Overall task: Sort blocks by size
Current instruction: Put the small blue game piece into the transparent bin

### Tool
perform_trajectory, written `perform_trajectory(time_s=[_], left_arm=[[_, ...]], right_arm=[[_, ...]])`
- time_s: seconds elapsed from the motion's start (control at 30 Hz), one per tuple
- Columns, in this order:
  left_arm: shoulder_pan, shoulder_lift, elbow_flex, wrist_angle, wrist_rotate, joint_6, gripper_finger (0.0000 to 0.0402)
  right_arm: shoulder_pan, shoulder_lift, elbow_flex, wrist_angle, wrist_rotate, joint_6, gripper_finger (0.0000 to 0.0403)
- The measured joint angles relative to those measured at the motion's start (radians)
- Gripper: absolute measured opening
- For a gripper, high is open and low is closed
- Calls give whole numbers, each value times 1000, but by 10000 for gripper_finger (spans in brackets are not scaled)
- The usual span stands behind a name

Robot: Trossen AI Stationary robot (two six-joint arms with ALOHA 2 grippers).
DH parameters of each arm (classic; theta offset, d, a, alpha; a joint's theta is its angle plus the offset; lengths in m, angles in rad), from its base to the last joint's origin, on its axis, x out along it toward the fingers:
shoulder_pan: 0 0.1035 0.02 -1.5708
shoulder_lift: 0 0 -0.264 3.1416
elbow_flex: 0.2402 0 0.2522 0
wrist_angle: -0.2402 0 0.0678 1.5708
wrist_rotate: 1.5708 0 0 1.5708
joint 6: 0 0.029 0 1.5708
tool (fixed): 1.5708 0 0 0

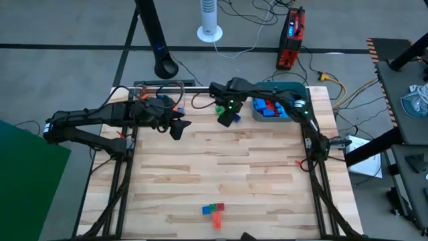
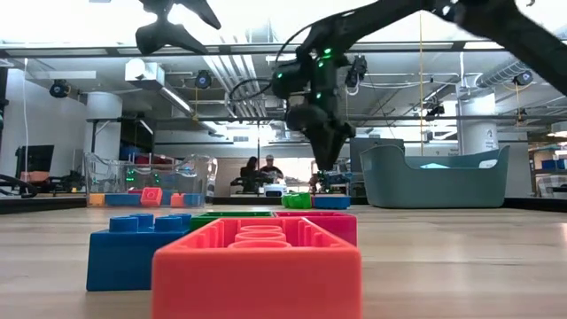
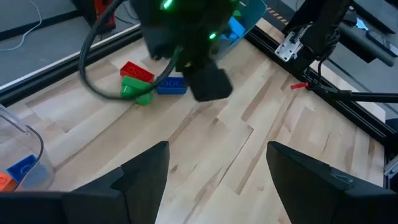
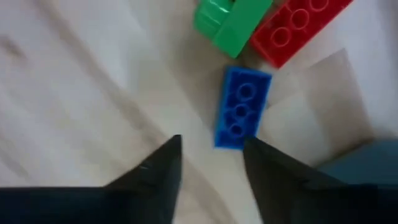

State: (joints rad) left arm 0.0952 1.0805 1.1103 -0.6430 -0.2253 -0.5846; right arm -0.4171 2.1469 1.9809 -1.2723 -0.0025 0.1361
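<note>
A red block [image 3: 137, 71], a green block [image 3: 133, 91] and a blue block [image 3: 171, 85] lie close together on the table near its far edge. My right gripper [image 4: 211, 163] hangs open just above them, with the blue block [image 4: 241, 116] ahead of its fingertips and the green [image 4: 231, 18] and red [image 4: 300, 26] ones beyond. In the low view it [image 2: 324, 152] stands clear of the wood. My left gripper [image 1: 177, 128] hovers open and high to the left of it, holding nothing. Another cluster of blue [image 2: 133, 252], orange [image 2: 257, 270], green [image 2: 232, 214] and red [image 2: 326, 223] blocks sits near the front edge.
A teal tub [image 1: 294, 90] holding blue and red blocks stands at the far right. A clear plastic box [image 2: 151, 177] with blue and orange blocks stands at the far left. Bare wood lies across the table's middle [image 1: 227, 167]. Black frame rails run along both sides.
</note>
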Motion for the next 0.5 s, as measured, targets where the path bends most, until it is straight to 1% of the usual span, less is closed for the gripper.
perform_trajectory(time_s=[0.07, 0.17, 0.3, 0.4, 0.5], left_arm=[[0, 1, 0, 0, -1, 0, 256], [0, 1, 0, 0, -2, 0, 256], [0, 1, 0, 0, -1, -5, 256], [0, 1, 0, 0, -1, -8, 256], [0, 1, 0, 0, -1, -8, 256]], right_arm=[[-1, 55, 53, -36, 32, -26, 189], [-6, 120, 97, -69, 37, -27, 242], [-16, 166, 117, -90, 32, -28, 295], [-22, 200, 114, -87, 29, -43, 315], [-23, 224, 113, -91, 27, -45, 314]])
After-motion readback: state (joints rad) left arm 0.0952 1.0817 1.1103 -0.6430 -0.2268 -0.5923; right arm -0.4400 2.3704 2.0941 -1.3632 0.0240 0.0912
